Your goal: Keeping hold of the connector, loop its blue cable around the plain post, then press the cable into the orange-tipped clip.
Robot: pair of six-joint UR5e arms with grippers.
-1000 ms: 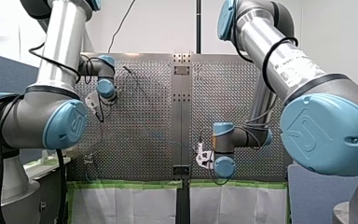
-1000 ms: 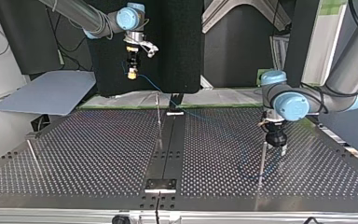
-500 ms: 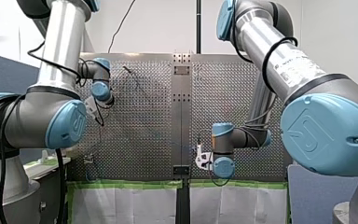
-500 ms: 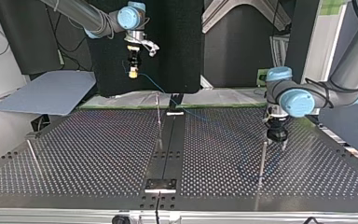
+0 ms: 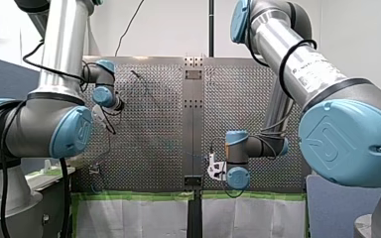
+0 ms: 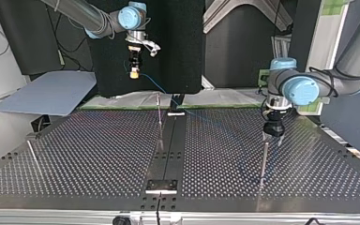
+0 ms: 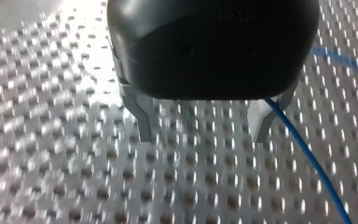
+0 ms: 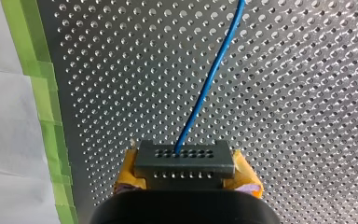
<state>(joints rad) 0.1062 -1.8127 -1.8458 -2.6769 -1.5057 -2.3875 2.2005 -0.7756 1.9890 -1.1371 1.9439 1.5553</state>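
The yellow-padded fingers (image 8: 245, 177) of my right gripper (image 8: 184, 173) are clamped on the connector (image 8: 184, 157), a dark grey block with rows of small holes; its blue cable (image 8: 209, 79) leaves the middle of the block and runs away over the perforated table (image 8: 307, 116); in the top view this gripper hangs high over the table's far edge, pointing down; my left gripper (image 7: 203, 128) has its metal fingers (image 7: 142, 119) apart with nothing between them, and it points down just above the tip of a thin metal post (image 6: 264, 161) at the top view's right; only the left wrist view shows the cable passing just beside one finger.
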